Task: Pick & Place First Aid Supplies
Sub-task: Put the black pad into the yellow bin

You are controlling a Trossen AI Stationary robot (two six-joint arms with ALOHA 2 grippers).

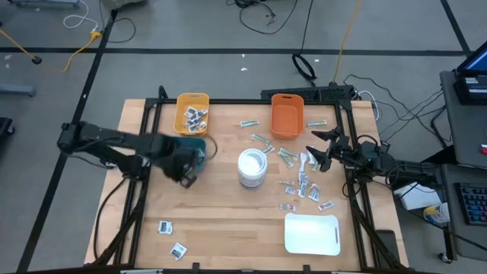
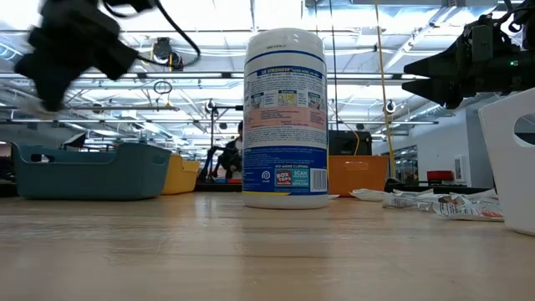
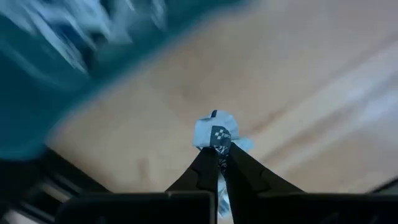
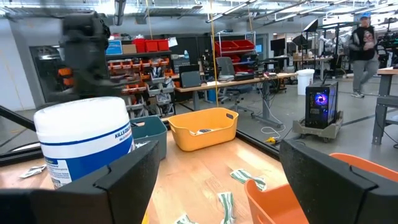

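The left tool [image 3: 217, 163] has its two dark fingers pinched tight together on a small white packet with a dark square centre [image 3: 217, 132], which sticks out just past the fingertips. Seen from above, this left tool [image 1: 185, 172] hangs over the light wooden table [image 1: 221, 221], with the teal plastic bin [image 1: 196, 148] just beside it on the far side. That bin's wall fills one corner of the left wrist picture, blurred.

The right tool [image 1: 317, 154] hovers on the other side of the table with its fingers spread wide and nothing between them. Right below and just beside it lies a scatter of first aid supplies [image 1: 303, 183]: small white-and-red sachets and silvery wrappers spread loosely on the wood. A few thin pale-green strips [image 1: 263, 141] lie toward the left tool from there, near the rectangular orange plastic bin [image 1: 286, 116].

Between the two tools stands a white cylindrical wipes tub with a blue label [image 1: 252, 167], upright. Beyond the left tool, past the teal bin, the yellow plastic bin [image 1: 191, 112] already holds several packets. Two more white packets [image 1: 171, 238] lie well apart from the left tool, near the table's front edge. A white rectangular tray [image 1: 312, 234] sits near the front edge on the right tool's side.

A person in a cap [image 4: 360, 53] shows far off in the room behind the table.
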